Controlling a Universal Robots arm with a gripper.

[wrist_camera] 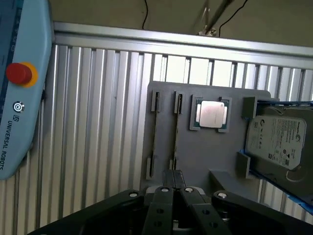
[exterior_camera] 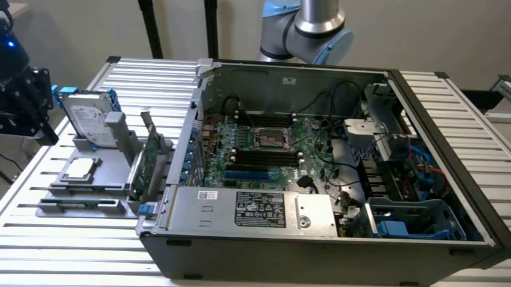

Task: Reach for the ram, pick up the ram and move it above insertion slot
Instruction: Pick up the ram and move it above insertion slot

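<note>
The claw (wrist_camera: 172, 175) was closed, fingers pressed together, above the gray holder (wrist_camera: 205, 159). The ram (wrist_camera: 175, 137) seemingly stood edge-on in a holder slot, at nine o'clock from the computer case (exterior_camera: 319, 254).

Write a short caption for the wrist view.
Shut gripper before the grey fixture holding a processor and a hard drive.

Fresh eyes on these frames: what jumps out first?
The open dark-grey computer case with its green motherboard fills the middle of the slatted aluminium table. At the exterior view's left, a grey plastic fixture tray holds a silver hard drive and a square silver processor chip. The shut black gripper hangs over that tray.
</note>
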